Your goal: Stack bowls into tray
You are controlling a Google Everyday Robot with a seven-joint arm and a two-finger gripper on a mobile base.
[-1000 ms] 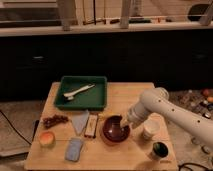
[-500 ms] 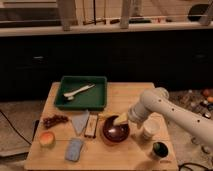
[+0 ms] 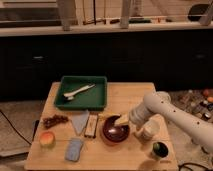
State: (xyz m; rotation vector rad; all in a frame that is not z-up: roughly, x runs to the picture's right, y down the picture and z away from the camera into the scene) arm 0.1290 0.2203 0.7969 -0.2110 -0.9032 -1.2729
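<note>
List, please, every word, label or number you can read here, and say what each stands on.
None can be read.
The tray, the dark bowl and the white cup show no print.
The flat packet beside the bowl may carry a label, but it is too blurred to read.
The gripper, at the bowl's rim, shows no marking.

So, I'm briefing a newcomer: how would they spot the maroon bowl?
On the wooden table, look below the right corner of the green tray. The maroon bowl sits beside the white cup, gripper at its upper rim; it is darker and wider.
</note>
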